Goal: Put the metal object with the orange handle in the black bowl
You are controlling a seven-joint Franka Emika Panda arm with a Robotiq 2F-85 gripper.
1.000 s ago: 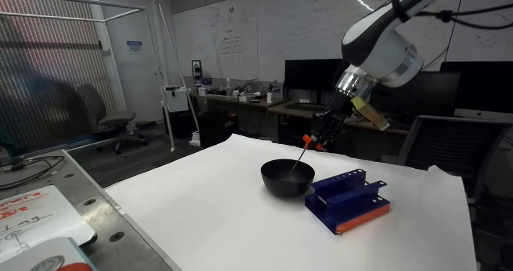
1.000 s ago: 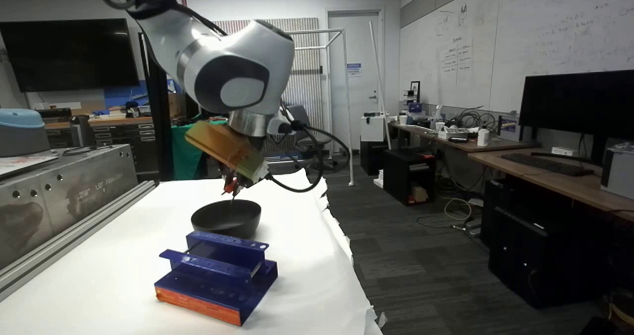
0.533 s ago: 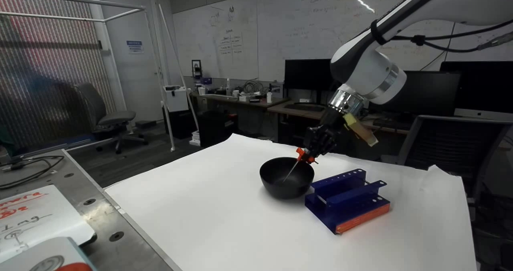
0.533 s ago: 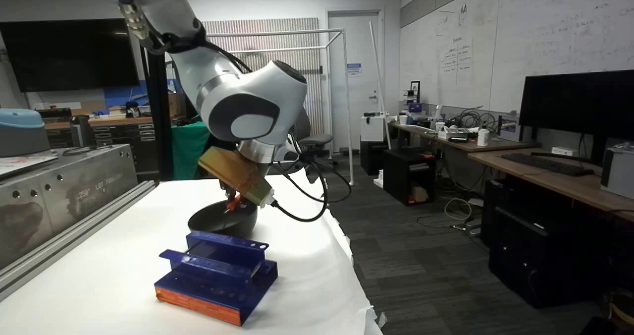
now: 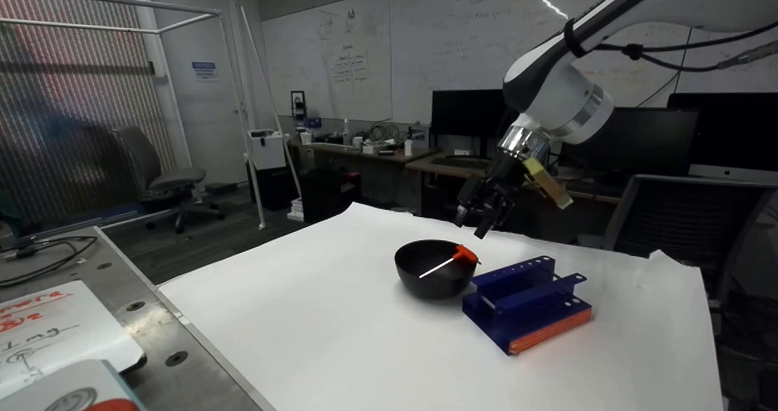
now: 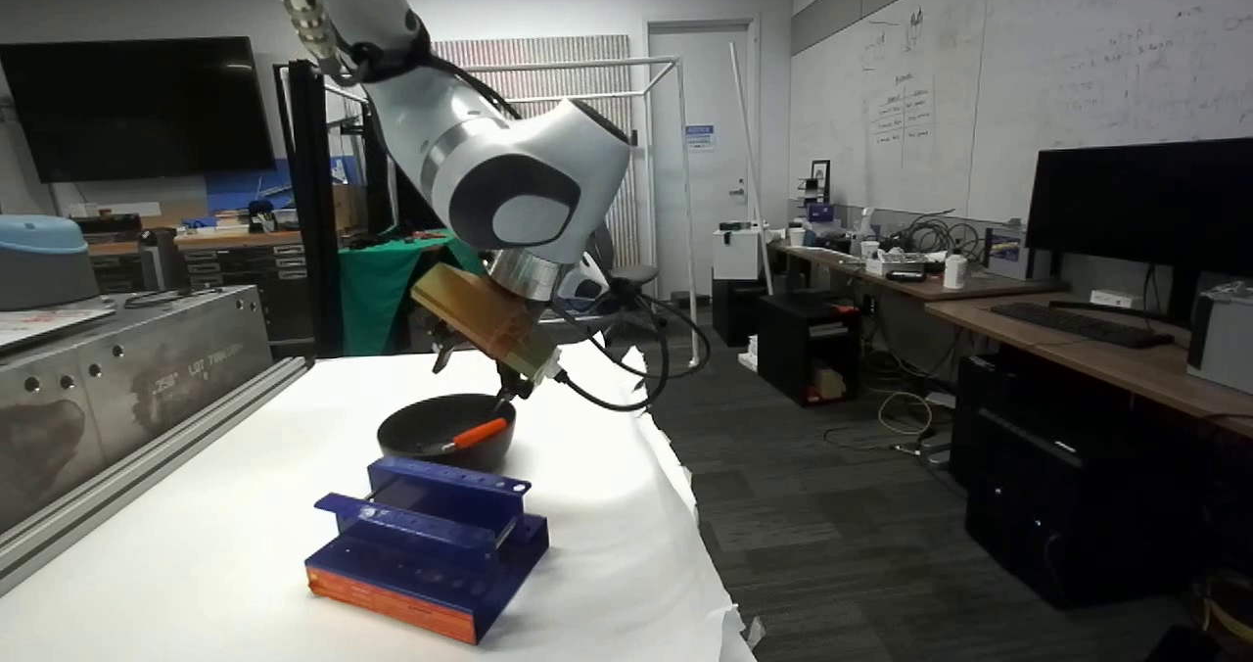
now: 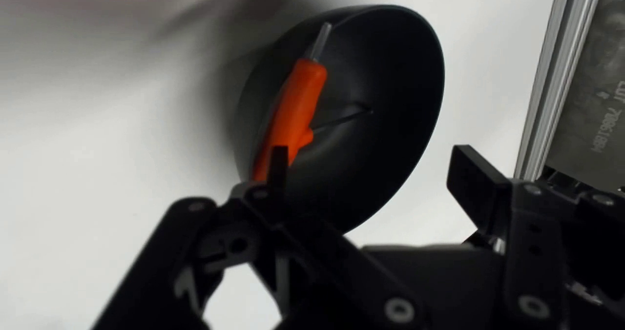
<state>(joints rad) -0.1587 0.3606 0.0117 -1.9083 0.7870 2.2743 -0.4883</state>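
Note:
The black bowl (image 5: 428, 286) stands upright on white paper in both exterior views. The metal object with the orange handle (image 5: 465, 255) leans inside it: its thin shaft slants down into the bowl, and the handle rests by the rim on the blue rack's side. From the wrist, the orange handle (image 7: 299, 100) lies across one side of the bowl (image 7: 405, 66), with a short metal stub at its end. My gripper (image 5: 471, 226) hangs above the bowl, its fingers (image 7: 476, 183) wide apart and nothing between them. One finger hides part of the handle in the wrist view.
A blue rack (image 5: 529, 320) with an orange base edge stands close beside the bowl. A metal rail (image 6: 157, 476) runs along the table's side, with a large metal block (image 6: 127, 378) behind it. A dark chair (image 5: 687, 228) stands past the paper.
The gripper came down to the bowl with the tool, then opened and rose slightly. The tool left the fingers and tipped over against the bowl's rim. Bowl and rack look unmoved.

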